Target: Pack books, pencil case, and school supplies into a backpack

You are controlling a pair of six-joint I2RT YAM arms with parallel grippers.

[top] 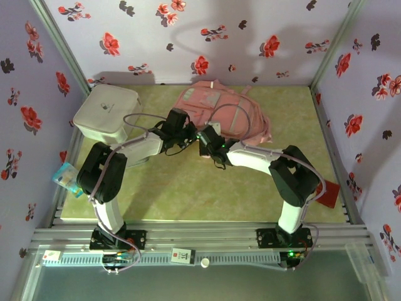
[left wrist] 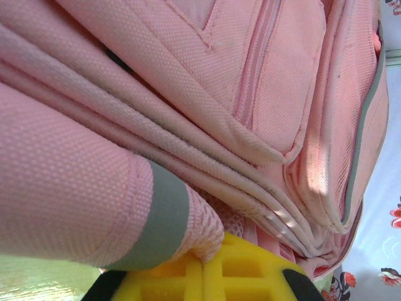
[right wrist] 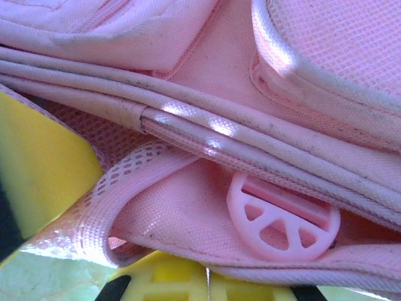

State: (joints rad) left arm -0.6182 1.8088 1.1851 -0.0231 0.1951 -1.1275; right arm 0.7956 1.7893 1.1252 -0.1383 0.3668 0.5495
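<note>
Shows backpack [top: 219, 113] at twelve o'clock on desk [top: 188, 194], left fingers [left wrist: 182, 288] and right fingers [right wrist: 175, 285] each clamped on fabric along its six-o'clock edge; risks that thin fabric slipping free under uneven pull.

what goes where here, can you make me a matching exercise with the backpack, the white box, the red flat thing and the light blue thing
Things:
1 backpack
2 white box
3 red flat item
4 light blue item

Places:
A right edge, near side
B far left corner
C far middle
D left edge, near side

Pairs: 1-C, 2-B, 3-A, 4-D
</note>
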